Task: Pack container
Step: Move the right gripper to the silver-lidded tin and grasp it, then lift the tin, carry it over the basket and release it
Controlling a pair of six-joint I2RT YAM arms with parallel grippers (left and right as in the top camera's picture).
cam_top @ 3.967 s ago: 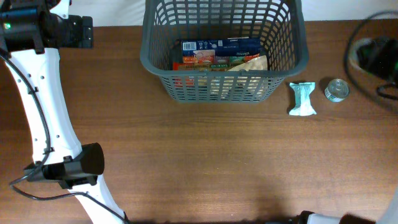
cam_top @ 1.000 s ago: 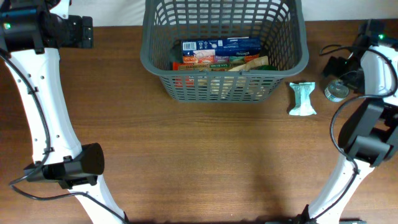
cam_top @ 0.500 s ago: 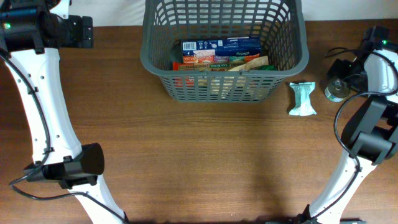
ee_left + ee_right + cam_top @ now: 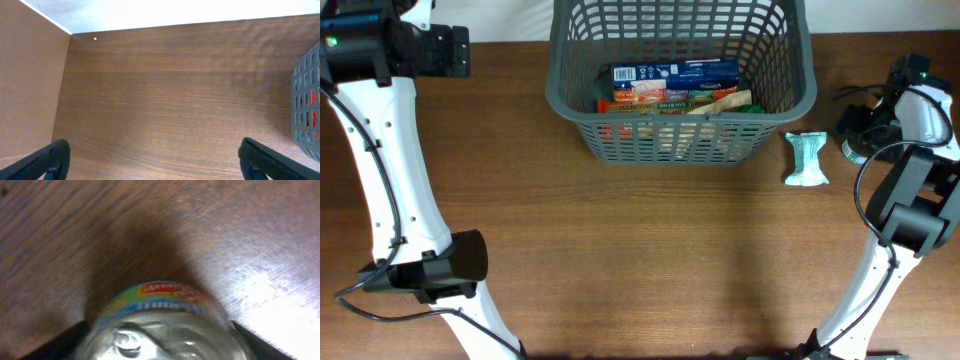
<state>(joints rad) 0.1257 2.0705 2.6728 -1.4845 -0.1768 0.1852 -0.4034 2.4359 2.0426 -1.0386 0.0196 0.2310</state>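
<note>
The container [image 4: 680, 95], a large dark grey lattice basket, stands at the back centre and holds several food boxes [image 4: 672, 86]. A green-and-white packet [image 4: 807, 158] lies on the table right of it. A small can [image 4: 850, 152] with a colourful label stands further right. My right gripper [image 4: 858, 130] is down over it. In the right wrist view the can [image 4: 162, 325] fills the gap, with a finger against each side. My left gripper [image 4: 152, 162] is open and empty above bare table at the far left, with the basket's wall [image 4: 306, 100] at its right edge.
The left arm's base and links [image 4: 395, 170] run down the table's left side. The right arm [image 4: 910, 200] stands along the right side. A black cable [image 4: 860, 90] lies near the can. The table's back edge is behind the basket.
The right arm has come in from the right and moved down and left onto the can, now covering most of it. The left arm, basket and packet have not moved.
</note>
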